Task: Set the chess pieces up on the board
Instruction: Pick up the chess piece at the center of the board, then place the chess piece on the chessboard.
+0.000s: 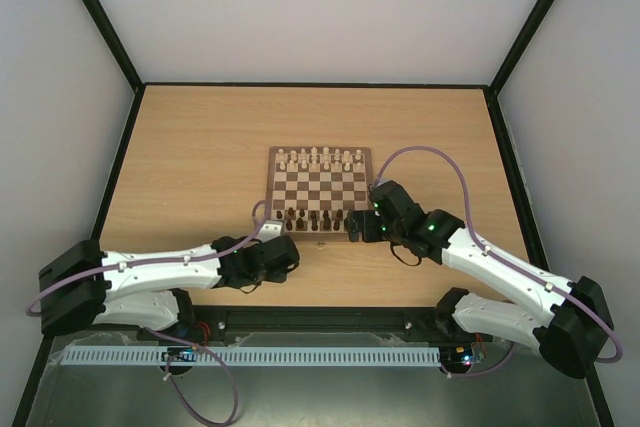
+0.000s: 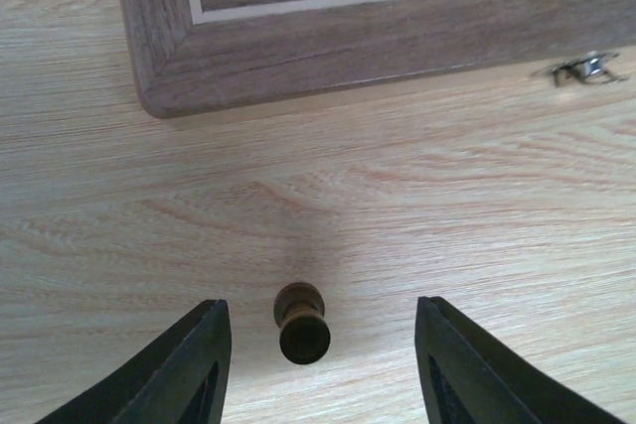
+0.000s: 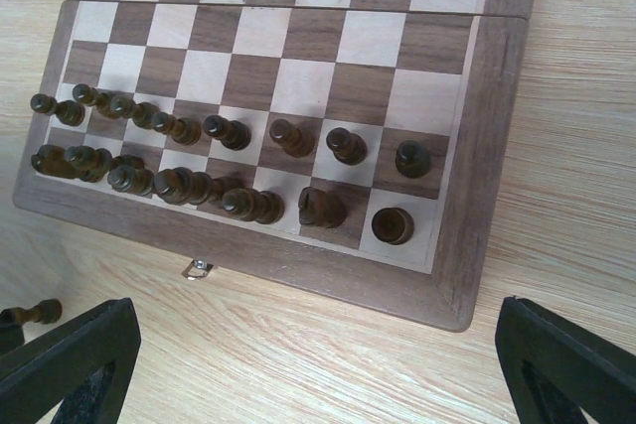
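The left gripper is held with its fingers apart. A single dark pawn is seen on the table between them, touched by neither. A corner of the board is found just ahead. The right gripper is spread wide, and nothing is gripped. Ahead of it, the other dark chess pieces are ranged in two rows along the board's near edge.
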Tool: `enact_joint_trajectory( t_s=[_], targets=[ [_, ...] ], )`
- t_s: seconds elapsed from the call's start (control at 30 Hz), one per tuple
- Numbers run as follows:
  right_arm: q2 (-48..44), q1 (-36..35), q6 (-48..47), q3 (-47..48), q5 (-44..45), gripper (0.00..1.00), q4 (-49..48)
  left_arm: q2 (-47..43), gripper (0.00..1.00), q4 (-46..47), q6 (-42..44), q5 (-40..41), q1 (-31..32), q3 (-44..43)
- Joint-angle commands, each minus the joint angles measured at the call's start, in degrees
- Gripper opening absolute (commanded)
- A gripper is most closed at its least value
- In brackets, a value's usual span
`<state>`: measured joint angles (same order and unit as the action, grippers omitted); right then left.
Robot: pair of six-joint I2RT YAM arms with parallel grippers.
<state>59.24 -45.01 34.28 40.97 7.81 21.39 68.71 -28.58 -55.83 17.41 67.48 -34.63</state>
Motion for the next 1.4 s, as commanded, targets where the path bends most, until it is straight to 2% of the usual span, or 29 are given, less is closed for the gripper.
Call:
enact_joint_trajectory(
  t_s=[0.0, 0.23, 0.43, 0.57, 0.83, 1.17, 1.37],
  targets=[
    [-0.5, 0.2, -1.4, -0.8, -1.9, 0.99, -0.4, 2.7, 0.51, -0.8, -2.5, 1.6, 0.6, 0.7],
    [-0.7, 0.2, -1.4, -0.9, -2.2, 0.99, -0.5, 5.5, 0.44, -0.3, -2.3, 2.3, 0.6, 0.8],
    [-0.6, 0.2, -1.5, -0.9, -2.2, 0.99, -0.5, 5.6, 0.23, 0.0, -2.1, 2.0, 0.6, 1.2],
    [-0.7, 0.2, -1.5, -0.8, -2.2, 0.99, -0.5, 5.6, 0.16, -0.2, -2.0, 1.3, 0.6, 1.5],
    [-1.1, 0.2, -1.4, -0.9, -1.7, 0.99, -0.5, 4.1, 0.14, -4.4, -0.2, 4.9, -0.5, -2.9],
    [-1.1, 0.2, -1.2, -1.1, -0.6, 0.99, -0.4, 6.9, 0.15, -2.8, 12.0, 5.9, -10.9, -14.5],
    [-0.9, 0.2, -1.1, -1.1, -0.6, 0.99, -0.3, 10.4, 0.15, -0.3, 15.0, 5.7, -13.6, -16.9]
  ],
)
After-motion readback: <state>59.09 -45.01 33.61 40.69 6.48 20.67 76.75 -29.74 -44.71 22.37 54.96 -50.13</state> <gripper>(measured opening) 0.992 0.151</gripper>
